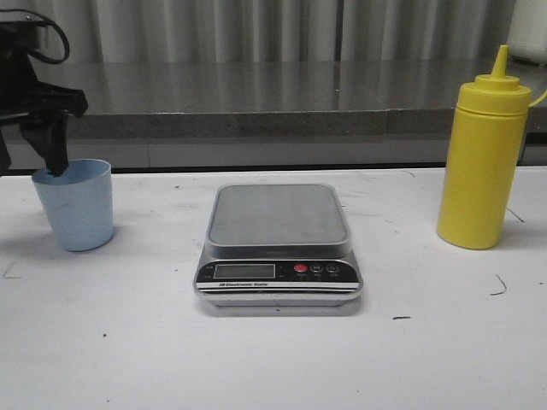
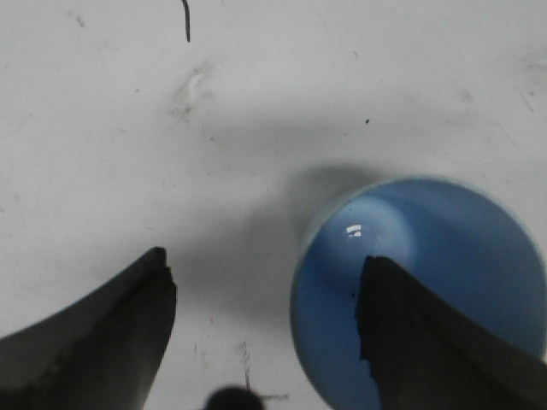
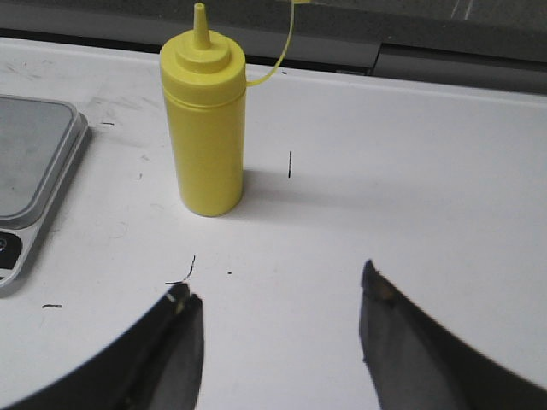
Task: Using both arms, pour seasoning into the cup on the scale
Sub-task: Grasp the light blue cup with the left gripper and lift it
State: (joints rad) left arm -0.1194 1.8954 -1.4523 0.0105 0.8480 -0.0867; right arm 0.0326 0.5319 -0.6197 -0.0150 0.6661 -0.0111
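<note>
The light blue cup (image 1: 79, 205) stands on the white table at the far left, apart from the scale. My left gripper (image 1: 53, 161) is open over the cup's left rim. In the left wrist view the left gripper (image 2: 265, 259) has one finger (image 2: 410, 325) inside the cup (image 2: 444, 231) and the other outside it. The silver scale (image 1: 278, 213) sits in the middle with nothing on its platform. The yellow seasoning bottle (image 1: 481, 162) stands upright at the right. My right gripper (image 3: 278, 286) is open and empty, short of the bottle (image 3: 205, 128); it is out of the front view.
A grey steel ledge (image 1: 282, 94) runs along the back of the table. The bottle's thin tethered tip cover (image 3: 289, 34) sticks out sideways. The scale's corner (image 3: 34, 162) shows in the right wrist view, beside the bottle.
</note>
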